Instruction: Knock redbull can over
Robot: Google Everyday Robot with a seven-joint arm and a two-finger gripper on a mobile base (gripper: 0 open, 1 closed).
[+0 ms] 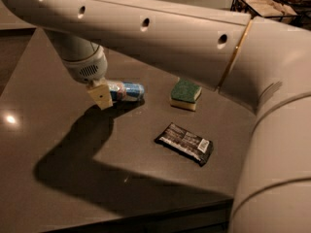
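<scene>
The redbull can (127,91), blue and silver, lies on its side on the dark table (58,188), left of the middle. My gripper (102,95) hangs from the arm that crosses the top of the view. Its cream fingertip sits at the can's left end, touching or just in front of it. The can's left end is hidden behind the gripper.
A green-and-yellow sponge (185,94) lies right of the can. A black candy bar wrapper (185,142) lies nearer the front. A wire basket (260,4) stands at the back right. My arm's bulk fills the right side and the top.
</scene>
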